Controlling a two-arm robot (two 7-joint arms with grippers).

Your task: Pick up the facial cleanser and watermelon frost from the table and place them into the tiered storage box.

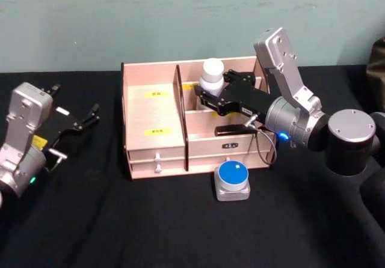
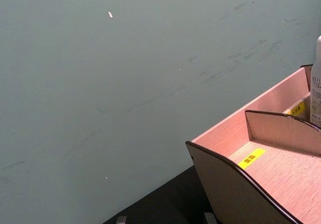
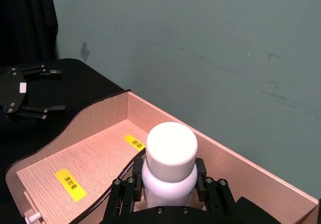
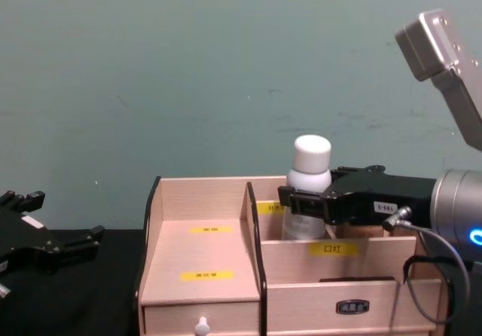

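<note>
Head view has the watermelon frost, a small grey case with a round blue top, on the black table just in front of the tiered storage box, by its right front. A teal wall stands behind. The right gripper reaches over the box's right section, its fingers closed on the white facial cleanser. The bottle is upright, its lower part sunk behind the divider in the rear right compartment. The left gripper sits well left of the box, fingers spread, holding nothing.
</note>
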